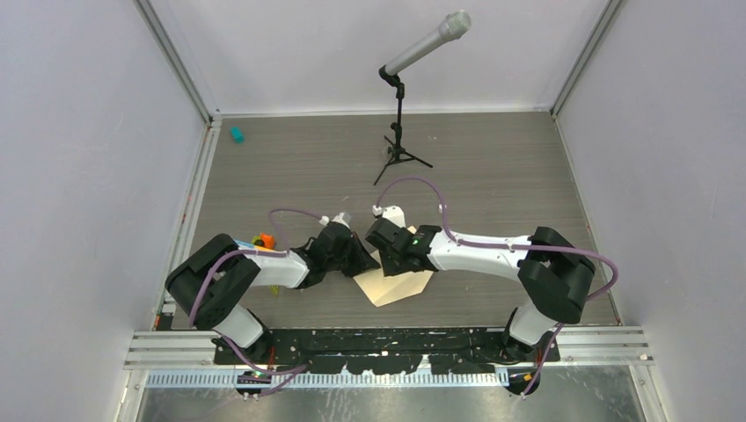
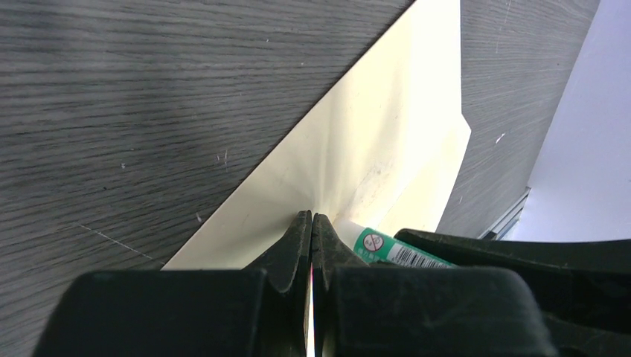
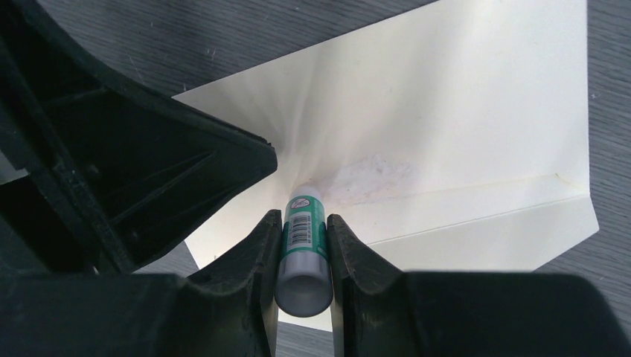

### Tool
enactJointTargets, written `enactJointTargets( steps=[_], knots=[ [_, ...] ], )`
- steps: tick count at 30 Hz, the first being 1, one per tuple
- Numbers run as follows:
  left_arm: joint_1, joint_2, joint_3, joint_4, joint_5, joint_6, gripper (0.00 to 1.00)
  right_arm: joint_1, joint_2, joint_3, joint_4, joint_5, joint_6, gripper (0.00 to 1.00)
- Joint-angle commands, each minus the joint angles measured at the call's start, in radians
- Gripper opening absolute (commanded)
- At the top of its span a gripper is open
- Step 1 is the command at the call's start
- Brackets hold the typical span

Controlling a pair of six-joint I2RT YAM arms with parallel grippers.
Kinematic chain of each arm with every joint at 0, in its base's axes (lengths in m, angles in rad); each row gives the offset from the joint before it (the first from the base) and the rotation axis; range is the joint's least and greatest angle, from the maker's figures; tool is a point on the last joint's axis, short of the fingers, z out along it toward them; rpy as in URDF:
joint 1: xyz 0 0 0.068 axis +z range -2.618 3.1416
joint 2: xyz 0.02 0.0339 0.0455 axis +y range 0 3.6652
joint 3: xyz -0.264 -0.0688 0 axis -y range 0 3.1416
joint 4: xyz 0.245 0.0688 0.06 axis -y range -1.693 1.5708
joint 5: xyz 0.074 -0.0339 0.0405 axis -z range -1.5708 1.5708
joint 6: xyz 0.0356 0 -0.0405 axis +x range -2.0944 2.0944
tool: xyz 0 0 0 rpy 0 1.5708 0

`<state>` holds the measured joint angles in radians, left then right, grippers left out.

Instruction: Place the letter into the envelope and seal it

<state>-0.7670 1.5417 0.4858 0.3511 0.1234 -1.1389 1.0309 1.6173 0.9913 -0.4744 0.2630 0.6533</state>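
Where the grey table (image 1: 493, 167) lies between the two arms, the envelope (image 1: 400, 286) rests flat near the front edge, with a fold line across it. A microphone (image 1: 427, 42) on a stand is well behind it. The left gripper (image 2: 312, 219) is fully closed and holds nothing; its tips press on the paper, which creases around them. The right gripper (image 3: 303, 217) is partly open, clamped on a glue stick (image 3: 304, 260) whose tip touches the envelope beside a dull smear (image 3: 372, 171). The letter cannot be made out.
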Motion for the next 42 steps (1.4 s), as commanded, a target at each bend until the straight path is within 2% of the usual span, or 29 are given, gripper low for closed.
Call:
enactJointTargets(
  steps=[1,26,42],
  knots=[
    [0.005,0.034,-0.024,-0.016,-0.061,-0.001,0.0,0.025,0.019,-0.016,-0.024,-0.049,0.02,0.01],
    [0.005,0.07,-0.035,0.023,-0.05,-0.025,0.0,0.097,0.075,0.025,0.017,-0.041,0.07,0.01],
    [0.005,0.091,-0.024,0.031,-0.026,0.002,0.0,0.052,0.01,-0.023,-0.031,0.055,0.069,0.01]
  ],
)
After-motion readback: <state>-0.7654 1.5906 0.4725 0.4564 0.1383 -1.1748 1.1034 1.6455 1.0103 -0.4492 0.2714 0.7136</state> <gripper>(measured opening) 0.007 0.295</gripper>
